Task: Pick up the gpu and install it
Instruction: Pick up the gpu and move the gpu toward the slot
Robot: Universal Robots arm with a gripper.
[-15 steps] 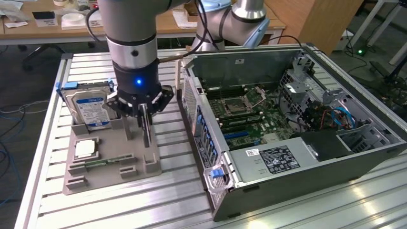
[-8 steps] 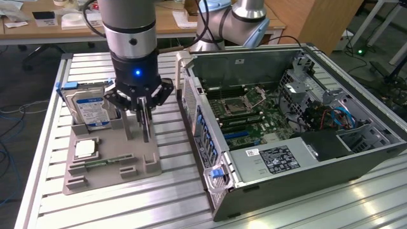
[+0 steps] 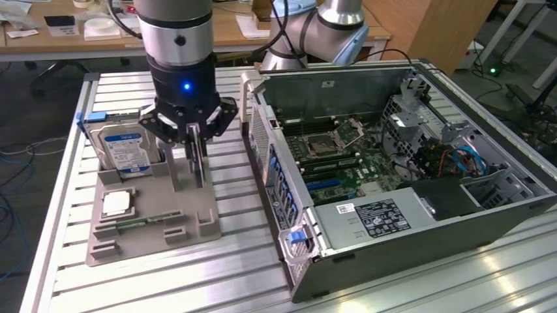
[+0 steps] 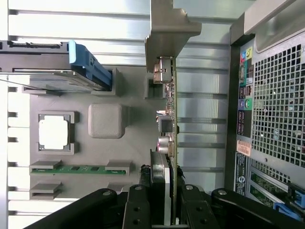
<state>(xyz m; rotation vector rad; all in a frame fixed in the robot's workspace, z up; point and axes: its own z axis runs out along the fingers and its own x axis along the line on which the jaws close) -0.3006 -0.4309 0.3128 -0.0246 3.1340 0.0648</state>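
Black claw [image 4: 164,205] fingers [image 4: 190,210] are seen closest of all, drawn in tight on either face of the gpu [image 4: 170,119], and the card is gripped between them. The gpu is held on edge, thin and upright, directly under the claw, with its silvery bracket [image 4: 167,28] at the end farthest from the fingers. The card is placed right at the edge of the grey holder tray [image 4: 133,95], just beside one of its slots; whether it is seated there or lifted clear cannot be told.

On one side of the claw the hard drive [image 4: 57,67] is stood in the tray, blue-edged, near but apart from the gripped card. Further along the same side a processor chip [image 4: 54,132] is laid flat in its pocket, and a green memory stick [image 4: 78,168] is laid in its own groove.

On the opposite side of the claw the open computer case [image 3: 392,163] is set on the slatted worktop [image 3: 156,280], with its motherboard [image 3: 340,156] exposed. A strip of bare worktop is left between the tray and the case.
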